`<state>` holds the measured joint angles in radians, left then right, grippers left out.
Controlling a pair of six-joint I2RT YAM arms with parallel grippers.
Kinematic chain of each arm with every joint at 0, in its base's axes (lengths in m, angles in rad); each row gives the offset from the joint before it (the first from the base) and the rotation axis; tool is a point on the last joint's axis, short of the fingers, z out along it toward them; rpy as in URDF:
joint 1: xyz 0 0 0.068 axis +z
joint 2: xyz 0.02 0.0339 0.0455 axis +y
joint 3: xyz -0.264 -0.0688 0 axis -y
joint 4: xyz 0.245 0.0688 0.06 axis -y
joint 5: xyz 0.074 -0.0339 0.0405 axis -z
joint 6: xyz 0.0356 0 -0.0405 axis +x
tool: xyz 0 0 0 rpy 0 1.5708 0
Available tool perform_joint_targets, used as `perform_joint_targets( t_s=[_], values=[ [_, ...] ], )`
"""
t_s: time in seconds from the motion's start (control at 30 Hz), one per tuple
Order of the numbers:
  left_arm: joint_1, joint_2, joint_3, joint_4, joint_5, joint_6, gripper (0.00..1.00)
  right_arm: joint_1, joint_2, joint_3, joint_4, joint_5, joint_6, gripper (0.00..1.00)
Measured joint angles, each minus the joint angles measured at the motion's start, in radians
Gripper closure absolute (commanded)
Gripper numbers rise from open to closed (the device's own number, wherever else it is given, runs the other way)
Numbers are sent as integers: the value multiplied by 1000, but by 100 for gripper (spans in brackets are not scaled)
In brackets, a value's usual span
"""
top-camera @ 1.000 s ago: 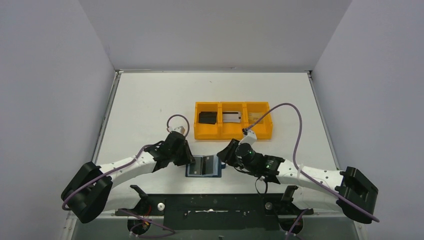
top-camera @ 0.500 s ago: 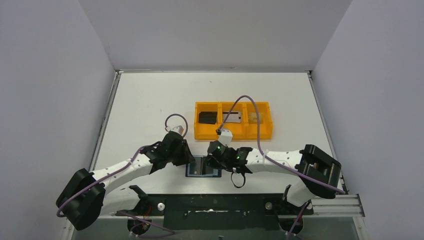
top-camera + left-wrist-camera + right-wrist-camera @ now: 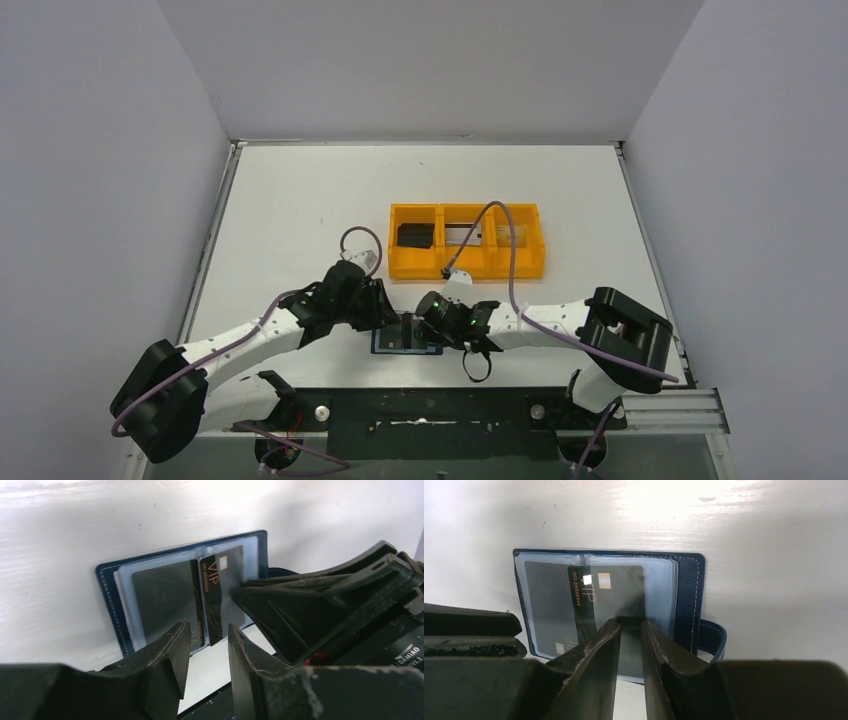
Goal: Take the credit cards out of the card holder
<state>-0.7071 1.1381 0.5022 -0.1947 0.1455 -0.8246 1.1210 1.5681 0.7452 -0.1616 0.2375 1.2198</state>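
Observation:
The card holder (image 3: pixel 396 343) lies open and flat near the table's front edge, navy with clear sleeves (image 3: pixel 686 595) (image 3: pixel 105 580). A black VIP credit card (image 3: pixel 614 587) (image 3: pixel 222 577) sits askew in its right half. Another dark card (image 3: pixel 544 602) (image 3: pixel 165 597) rests in the left sleeve. My right gripper (image 3: pixel 630 625) (image 3: pixel 420 318) stands over the VIP card, jaws a narrow gap apart with nothing clamped. My left gripper (image 3: pixel 210 630) (image 3: pixel 388 318) hovers at the holder's far left edge, open and empty.
An orange three-compartment tray (image 3: pixel 415 266) stands behind the holder, with a black card (image 3: pixel 415 235), a silver card (image 3: pixel 463 233) and a tan card (image 3: pixel 512 234) in it. The right arm's purple cable (image 3: pixel 500 215) arcs over the tray. Grey walls enclose the table.
My right arm has swung left and its gripper now sits over the holder's right half, jaws narrower. My left gripper has opened a little and edged right.

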Motion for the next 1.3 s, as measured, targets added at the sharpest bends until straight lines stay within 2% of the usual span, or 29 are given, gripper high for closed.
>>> perform_joint_targets(
  t_s=[0.23,0.8,1.03,1.3],
  values=[
    [0,50,3,52,53,0,64,0,1,-20,22,10,53,76],
    [-5,155,-68,227,92,-93,65,-6,-6,-122,235,-2,114,77],
    [-5,161,-95,277,87,-138,71,-9,-6,-133,254,-7,129,78],
    [-6,137,-100,249,42,-142,86,-9,-6,-126,241,-7,130,78]
  ],
)
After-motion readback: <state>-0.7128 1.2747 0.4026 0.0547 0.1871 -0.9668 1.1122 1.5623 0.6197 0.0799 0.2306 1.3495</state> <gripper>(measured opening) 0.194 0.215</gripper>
